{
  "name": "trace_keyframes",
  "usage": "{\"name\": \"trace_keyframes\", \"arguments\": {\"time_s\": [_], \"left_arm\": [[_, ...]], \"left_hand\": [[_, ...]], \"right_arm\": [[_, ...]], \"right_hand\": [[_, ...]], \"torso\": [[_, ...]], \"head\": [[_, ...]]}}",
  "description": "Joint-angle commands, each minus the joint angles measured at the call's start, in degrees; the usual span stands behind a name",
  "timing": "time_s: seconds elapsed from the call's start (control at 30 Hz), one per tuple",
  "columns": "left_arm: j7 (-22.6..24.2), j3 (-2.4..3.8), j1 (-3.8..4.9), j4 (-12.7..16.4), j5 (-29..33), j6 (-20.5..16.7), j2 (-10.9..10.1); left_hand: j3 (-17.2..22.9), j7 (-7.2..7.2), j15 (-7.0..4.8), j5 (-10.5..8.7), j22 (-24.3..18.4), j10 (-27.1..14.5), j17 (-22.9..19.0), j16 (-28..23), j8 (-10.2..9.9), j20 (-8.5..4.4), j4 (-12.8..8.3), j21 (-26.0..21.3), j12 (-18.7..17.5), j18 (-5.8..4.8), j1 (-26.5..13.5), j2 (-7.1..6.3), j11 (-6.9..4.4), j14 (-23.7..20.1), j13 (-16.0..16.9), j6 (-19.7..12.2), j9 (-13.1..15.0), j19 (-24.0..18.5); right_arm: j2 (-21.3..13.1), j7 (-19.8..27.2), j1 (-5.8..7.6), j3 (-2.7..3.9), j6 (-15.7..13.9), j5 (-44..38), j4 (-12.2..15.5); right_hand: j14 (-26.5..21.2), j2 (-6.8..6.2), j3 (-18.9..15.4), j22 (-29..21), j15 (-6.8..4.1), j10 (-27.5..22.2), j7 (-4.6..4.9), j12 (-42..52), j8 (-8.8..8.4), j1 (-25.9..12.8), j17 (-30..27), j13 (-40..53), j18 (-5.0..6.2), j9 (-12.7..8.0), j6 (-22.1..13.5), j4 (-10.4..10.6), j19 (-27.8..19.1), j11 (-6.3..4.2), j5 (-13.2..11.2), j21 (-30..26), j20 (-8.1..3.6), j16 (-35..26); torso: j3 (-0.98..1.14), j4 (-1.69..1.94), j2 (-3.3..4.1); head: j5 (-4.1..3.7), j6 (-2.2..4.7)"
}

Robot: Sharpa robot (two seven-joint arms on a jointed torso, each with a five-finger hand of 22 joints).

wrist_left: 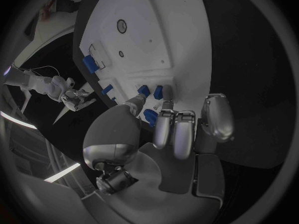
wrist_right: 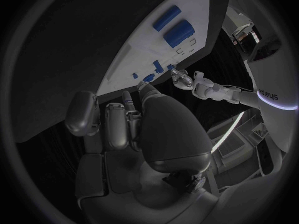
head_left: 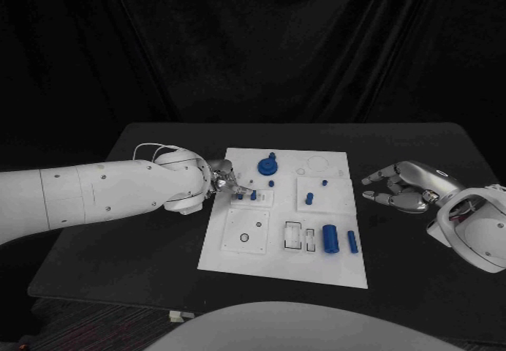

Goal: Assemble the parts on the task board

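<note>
The white task board lies mid-table. My left hand hovers at its left edge, fingertips just above two small blue pegs standing in a narrow oblong plate. In the left wrist view the thumb reaches toward these pegs. A further blue piece shows between thumb and fingers; I cannot tell whether it is pinched. My right hand hangs off the board's right edge, fingers loosely bent and apart, holding nothing. A round blue part stands at the board's back. Two blue cylinders lie at its front right.
More small blue pegs stand in the board's middle. Rectangular slots and a square plate with a round hole sit in the front half. Bare black table surrounds the board.
</note>
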Motion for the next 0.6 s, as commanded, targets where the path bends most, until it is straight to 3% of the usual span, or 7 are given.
{"name": "trace_keyframes", "arguments": {"time_s": [0.03,0.13,0.43,0.6], "left_arm": [[0.65,-0.08,-0.1,-0.09,0.23,1.29,0.17],[0.54,-0.08,-0.11,-0.27,0.23,1.24,0.23],[0.54,-0.08,-0.12,-0.56,0.23,0.34,0.2],[3.35,-0.06,-0.11,-0.31,0.23,-3.83,-0.24]], "left_hand": [[-1.87,-0.4,-0.13,-0.19,9.22,1.15,13.52,-0.17,1.56,0.15,1.06,-0.26,0.04,0.06,-0.24,0.17,-0.22,4.74,10.27,1.34,0.87,-0.01],[-4.11,-0.9,-0.43,-0.14,9.23,1.14,13.51,-0.18,4.14,-0.16,2.32,-0.21,0.03,0.06,0.46,0.75,-0.68,4.73,10.25,1.97,3.44,0.0],[-9.81,-1.34,-0.78,-0.12,9.27,1.2,13.63,-0.06,10.99,-0.49,5.99,-0.01,0.11,0.0,2.27,2.48,-0.96,4.84,10.29,-1.15,12.21,0.09],[-12.47,-1.3,-0.76,-0.07,9.38,1.5,13.88,0.17,12.34,-0.54,6.73,0.38,0.47,-0.06,1.56,2.76,-0.98,5.05,10.55,-2.19,14.04,0.33]], "right_arm": [[-0.02,-0.9,-0.15,0.03,0.13,-0.13,0.01],[0.01,-0.9,-0.16,0.03,0.15,-0.13,-0.04],[0.03,-0.94,-0.23,0.03,0.24,-0.13,-0.14],[-0.16,-0.96,-0.25,0.03,0.23,-0.13,-0.03]], "right_hand": [[3.32,-0.18,0.28,8.46,-0.23,2.75,0.0,-0.16,0.01,0.69,-0.05,9.77,0.0,-0.07,0.59,-0.28,-0.42,-0.14,0.49,-0.15,-0.12,-0.24],[3.32,-0.2,0.42,8.46,-0.23,2.74,0.02,-0.17,0.0,0.86,-0.07,9.76,0.0,-0.07,0.61,-0.38,-0.43,-0.13,0.96,-0.22,-0.12,-0.27],[3.33,-0.15,0.6,8.46,-0.22,2.71,0.05,-0.21,-0.02,0.97,-0.08,9.72,0.0,-0.08,0.63,-0.42,-0.41,-0.12,1.61,-0.25,-0.12,-0.28],[3.34,-0.15,0.74,8.46,-0.22,2.72,0.05,-0.2,-0.04,1.07,-0.09,9.74,0.0,-0.09,0.62,-0.47,-0.4,-0.11,2.09,-0.28,-0.12,-0.29]], "torso": [[0.0,-0.02,0.01],[0.03,-0.03,0.03],[0.05,-0.04,0.0],[0.03,-0.05,0.0]], "head": [[-0.03,0.01],[-0.08,0.01],[-0.18,0.01],[-0.36,0.01]]}}
